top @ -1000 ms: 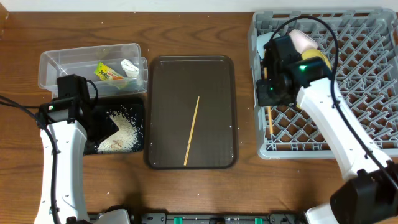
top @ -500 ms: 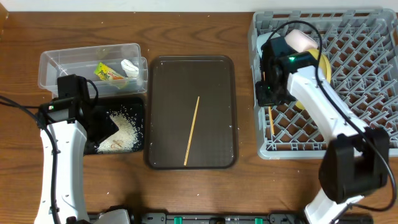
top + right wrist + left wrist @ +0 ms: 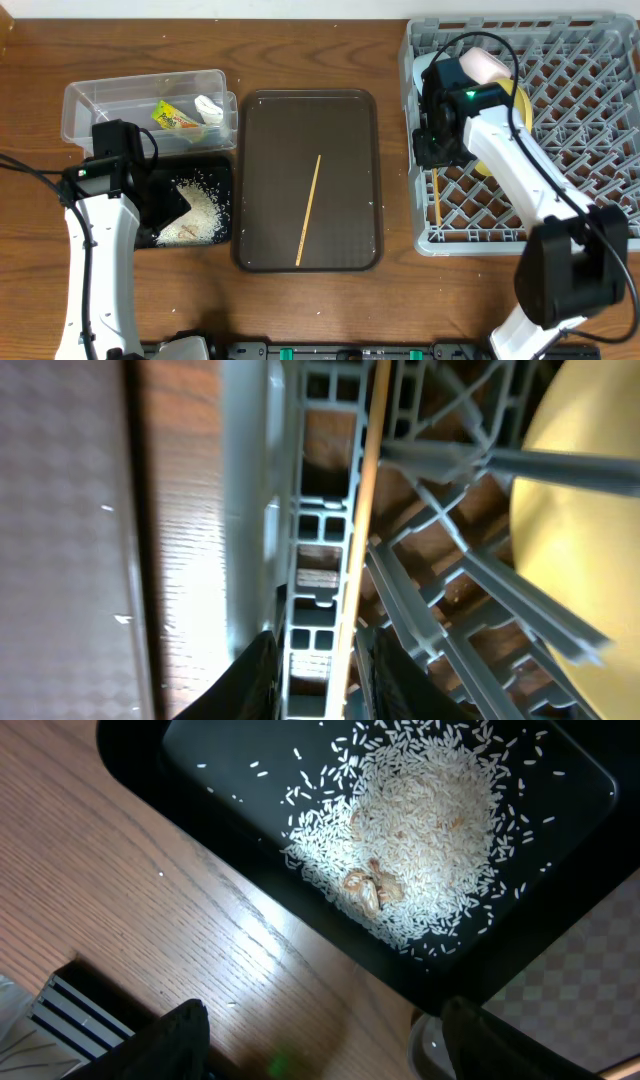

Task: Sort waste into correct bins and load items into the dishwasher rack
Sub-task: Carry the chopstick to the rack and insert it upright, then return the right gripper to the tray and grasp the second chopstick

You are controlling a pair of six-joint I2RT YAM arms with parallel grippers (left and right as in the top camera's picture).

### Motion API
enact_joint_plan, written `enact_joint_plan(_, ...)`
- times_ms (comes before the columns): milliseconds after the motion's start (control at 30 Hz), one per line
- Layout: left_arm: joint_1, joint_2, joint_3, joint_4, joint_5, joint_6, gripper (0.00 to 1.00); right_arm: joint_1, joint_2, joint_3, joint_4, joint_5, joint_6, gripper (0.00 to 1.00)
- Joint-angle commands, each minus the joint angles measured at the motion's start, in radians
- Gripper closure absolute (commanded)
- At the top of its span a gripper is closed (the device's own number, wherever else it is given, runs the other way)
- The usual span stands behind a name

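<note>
Seen from above, the right gripper's fingers are hidden at the 9 o'clock edge of the dishwasher rack [image 3: 480, 243]. The wrist view shows the right gripper [image 3: 320, 650] with its jaws a little apart and a chopstick [image 3: 362, 510] lying between them on the grid. The other chopstick [image 3: 309, 209] lies on the brown tray [image 3: 350, 130]. At 9 o'clock on the table, the left gripper [image 3: 330, 1030] hangs over the rice [image 3: 430, 820] in the black tray [image 3: 250, 800], jaws wide apart and holding nothing.

No text can be read anywhere. The green-and-orange food wrapper [image 3: 172, 117] in the clear tub [image 3: 100, 100], far left on the surface [image 3: 300, 310], carries printing too small to make out.
</note>
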Motion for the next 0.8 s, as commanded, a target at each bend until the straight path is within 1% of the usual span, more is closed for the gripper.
enact_joint_plan(0, 0.005, -0.007, -0.001, -0.005, -0.001, -0.005, 0.23, 0.013, -0.116, 0.013, 0.036, -0.035, -0.005, 0.7)
enact_joint_plan(67, 0.005, -0.007, -0.001, -0.005, -0.001, -0.005, 0.23, 0.029, -0.149, 0.013, 0.076, -0.092, -0.006, 0.67)
enact_joint_plan(100, 0.005, -0.007, -0.001, -0.005, -0.001, -0.005, 0.23, 0.041, -0.163, 0.013, 0.103, -0.131, -0.006, 0.62)
enact_joint_plan(133, 0.005, -0.007, -0.001, -0.004, -0.001, -0.005, 0.23, 0.055, -0.17, 0.013, 0.129, -0.168, -0.005, 0.59)
enact_joint_plan(267, 0.005, -0.007, -0.001, -0.004, -0.001, -0.005, 0.23, 0.138, -0.163, 0.013, 0.208, -0.261, 0.002, 0.57)
enact_joint_plan(367, 0.005, -0.007, -0.001, -0.005, -0.001, -0.005, 0.23, 0.224, -0.133, 0.013, 0.241, -0.258, 0.043, 0.53)
enact_joint_plan(600, 0.005, -0.007, -0.001, -0.005, -0.001, -0.005, 0.23, 0.419, 0.003, 0.013, 0.267, -0.202, 0.231, 0.51)
enact_joint_plan(633, 0.005, -0.007, -0.001, -0.004, -0.001, -0.005, 0.23, 0.462, 0.05, 0.013, 0.275, -0.2, 0.263, 0.51)
enact_joint_plan(767, 0.005, -0.007, -0.001, -0.005, -0.001, -0.005, 0.23, 0.519, 0.13, 0.013, 0.275, -0.144, 0.324, 0.51)
